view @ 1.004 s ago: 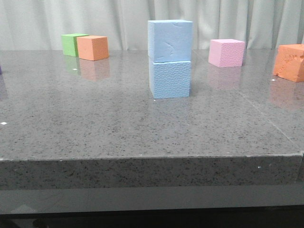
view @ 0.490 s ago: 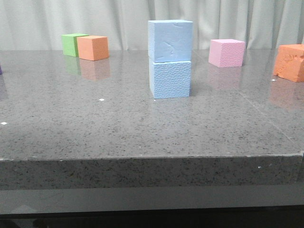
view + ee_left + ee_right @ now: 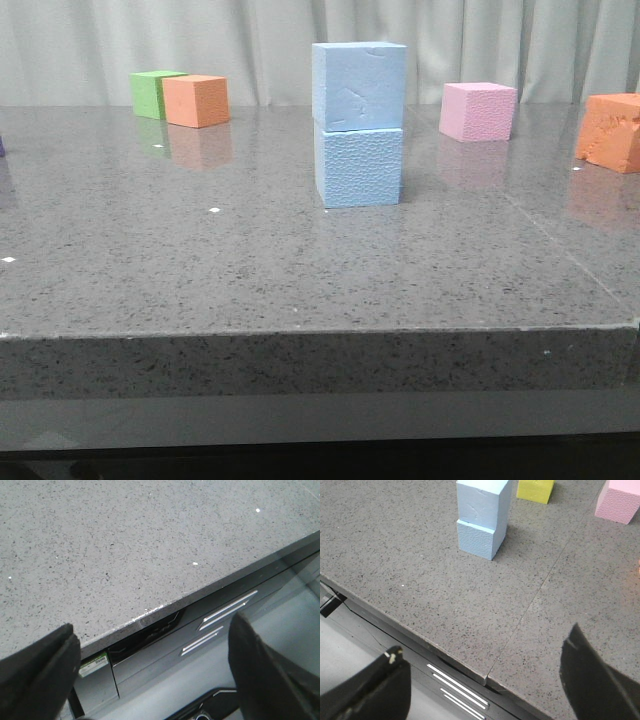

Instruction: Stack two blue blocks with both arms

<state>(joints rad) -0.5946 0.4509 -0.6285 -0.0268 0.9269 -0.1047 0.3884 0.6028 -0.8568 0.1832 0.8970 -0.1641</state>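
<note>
Change: no block is shifting since earlier; blue blocks are sitting stacked.
Jaws: left gripper and right gripper are gaping, empty.
Progress: you're looking finished.

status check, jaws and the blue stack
Left gripper open, empty. Right gripper open, empty. Upper blue block sits on lower blue block. Nothing in the way.

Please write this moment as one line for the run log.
stack: upper blue block on lower blue block | left gripper: open, empty | right gripper: open, empty | table
</note>
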